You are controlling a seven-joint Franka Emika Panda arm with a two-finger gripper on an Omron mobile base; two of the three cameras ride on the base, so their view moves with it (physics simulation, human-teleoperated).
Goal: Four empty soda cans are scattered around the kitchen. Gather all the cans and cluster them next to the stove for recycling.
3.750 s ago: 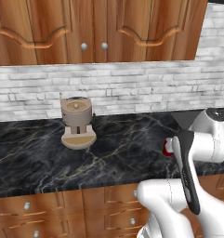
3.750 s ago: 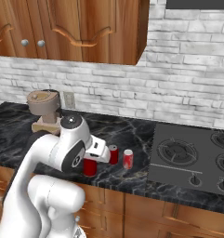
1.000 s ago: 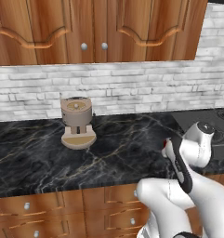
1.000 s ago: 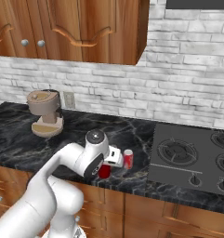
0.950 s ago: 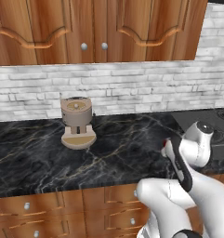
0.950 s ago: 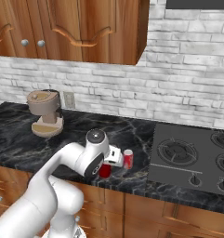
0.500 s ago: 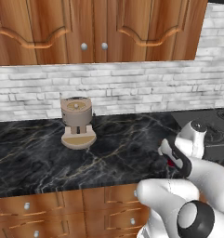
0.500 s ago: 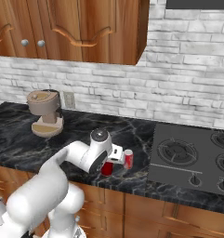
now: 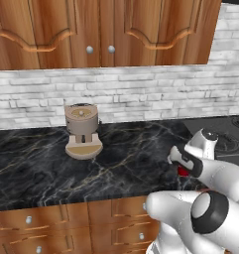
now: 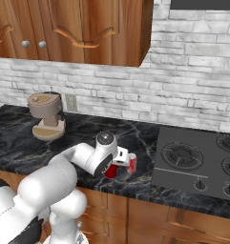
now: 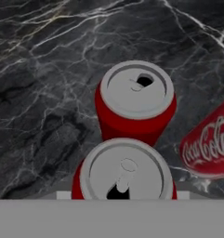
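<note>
My gripper (image 10: 115, 165) points down over the black marble counter, shut on a red soda can (image 10: 110, 172). In the hand view that held can (image 11: 126, 171) sits at the bottom, its silvery top facing the camera and the fingertips showing on either side. A second soda can (image 11: 135, 100) stands upright just beyond it. A third soda can (image 11: 210, 145) shows its lettered side at the right edge. One standing can (image 10: 131, 163) is right beside the hand, left of the stove (image 10: 197, 162). From the left base view the gripper (image 9: 183, 167) shows red beneath it, with the stove (image 9: 225, 141) behind.
A beige coffee machine (image 9: 82, 130) (image 10: 47, 116) stands at the back of the counter (image 10: 21, 147), well left of the cans. Brick wall and wood cabinets rise behind. The counter's front edge runs just below the cans.
The hand, still holding its can, has edged slightly right toward the standing cans and the stove. The arm's elbow has swung lower and nearer the cameras.
</note>
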